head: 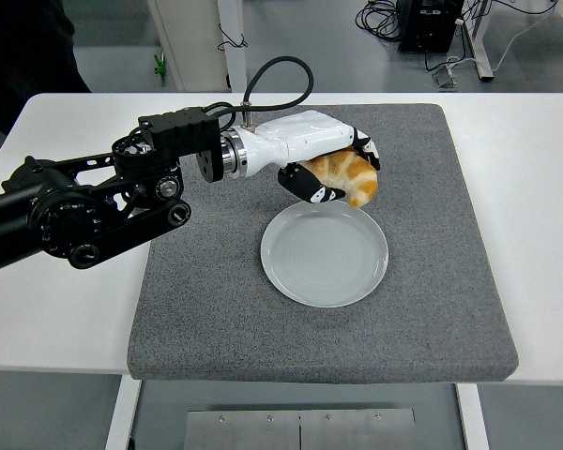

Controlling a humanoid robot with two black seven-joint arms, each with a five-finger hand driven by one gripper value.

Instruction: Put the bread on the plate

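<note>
My left hand [336, 172], white with black fingers, is shut on a golden croissant [349, 176]. It holds the bread in the air just above the far rim of a pale round plate [325, 253]. The plate lies empty on the grey mat [216, 300], a little right of centre. The left arm comes in from the left edge and reaches across the mat. The right arm is out of view.
The grey mat covers the middle of the white table [66, 309]. Cables and a table leg show on the floor at the top right [450, 37]. A dark figure stands at the top left corner [28, 47].
</note>
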